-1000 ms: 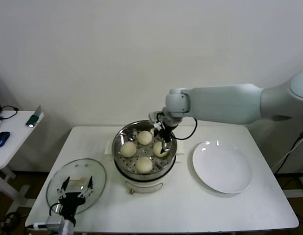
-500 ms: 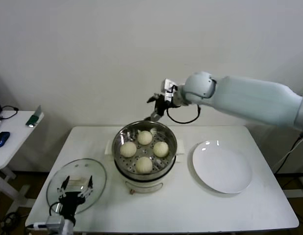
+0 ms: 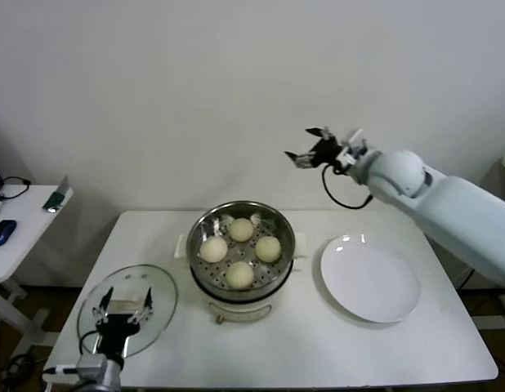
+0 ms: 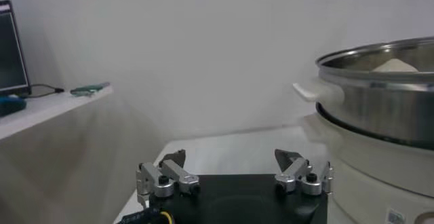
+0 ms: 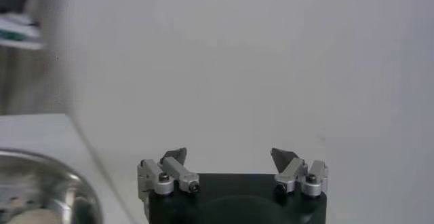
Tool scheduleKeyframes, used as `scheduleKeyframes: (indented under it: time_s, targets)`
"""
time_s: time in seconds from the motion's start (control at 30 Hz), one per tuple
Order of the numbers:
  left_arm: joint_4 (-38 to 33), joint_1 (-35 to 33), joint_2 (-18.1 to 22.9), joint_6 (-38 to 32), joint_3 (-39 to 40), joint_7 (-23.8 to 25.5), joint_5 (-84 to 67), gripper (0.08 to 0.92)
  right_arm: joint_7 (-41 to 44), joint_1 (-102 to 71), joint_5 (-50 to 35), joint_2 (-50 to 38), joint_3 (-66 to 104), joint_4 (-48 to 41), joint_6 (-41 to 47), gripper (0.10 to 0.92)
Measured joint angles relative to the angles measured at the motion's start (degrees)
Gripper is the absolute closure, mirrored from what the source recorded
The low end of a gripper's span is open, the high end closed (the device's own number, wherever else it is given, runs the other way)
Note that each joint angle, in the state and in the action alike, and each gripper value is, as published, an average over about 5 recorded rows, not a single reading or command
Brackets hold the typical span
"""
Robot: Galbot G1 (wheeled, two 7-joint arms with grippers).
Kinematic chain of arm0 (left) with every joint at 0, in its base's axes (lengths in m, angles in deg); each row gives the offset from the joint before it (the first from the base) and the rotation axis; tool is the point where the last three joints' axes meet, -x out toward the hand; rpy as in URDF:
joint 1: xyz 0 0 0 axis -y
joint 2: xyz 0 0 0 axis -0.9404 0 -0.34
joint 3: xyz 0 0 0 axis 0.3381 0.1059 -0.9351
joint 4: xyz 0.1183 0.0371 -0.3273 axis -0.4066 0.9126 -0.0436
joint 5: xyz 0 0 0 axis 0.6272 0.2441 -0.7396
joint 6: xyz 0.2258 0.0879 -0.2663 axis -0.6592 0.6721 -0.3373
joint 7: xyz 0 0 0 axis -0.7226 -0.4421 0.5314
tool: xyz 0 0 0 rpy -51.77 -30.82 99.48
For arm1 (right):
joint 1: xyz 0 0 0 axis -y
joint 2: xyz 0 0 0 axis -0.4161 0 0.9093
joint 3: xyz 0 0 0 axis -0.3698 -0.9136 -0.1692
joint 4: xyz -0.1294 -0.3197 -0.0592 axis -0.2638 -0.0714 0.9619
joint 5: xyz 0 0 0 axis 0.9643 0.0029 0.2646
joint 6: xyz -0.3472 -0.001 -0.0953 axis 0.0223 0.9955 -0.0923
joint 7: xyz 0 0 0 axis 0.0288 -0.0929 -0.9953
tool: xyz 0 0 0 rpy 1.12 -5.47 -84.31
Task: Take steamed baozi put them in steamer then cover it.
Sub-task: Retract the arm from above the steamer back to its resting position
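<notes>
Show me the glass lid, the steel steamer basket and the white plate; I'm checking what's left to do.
Round transparent glass lid (image 3: 158, 299): head view, bare glass near its right rim.
Shiny stainless-steel steamer basket (image 3: 241, 206): head view, far rim.
Flat white plate (image 3: 370, 282): head view, bare centre.

Plain white wall (image 3: 154, 98) behind white table (image 3: 318, 343); side desk (image 3: 15, 220) at left.

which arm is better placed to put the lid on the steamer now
Left, probably. Its open end effector hovers right over the glass lid beside the steamer, which holds four baozi. The right end effector is open, high near the wall.
</notes>
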Motion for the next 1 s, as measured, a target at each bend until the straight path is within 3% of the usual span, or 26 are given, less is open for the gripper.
scheduleKeyframes:
  time_s: [0.37, 0.67, 1.0]
  targets:
    - [0.8, 0.71, -2.58, -2.14, -1.72, 0.16, 1.76, 0.177, -3.34, -35.83, 7.53, -0.07, 33.97, 5.21, -6.79, 0.203]
    - [1.42, 0.08, -3.85, -4.55, -2.61, -0.78, 0.77, 0.177, -0.61, -59.07, 14.67, 8.07, 52.81, 8.05, -17.05, 0.203]
    - [1.26, -0.48, -4.86, -7.26, -3.1, -4.06, 3.74, 0.177, 3.16, -75.66, 20.19, 18.23, 61.85, 7.86, -28.88, 0.203]
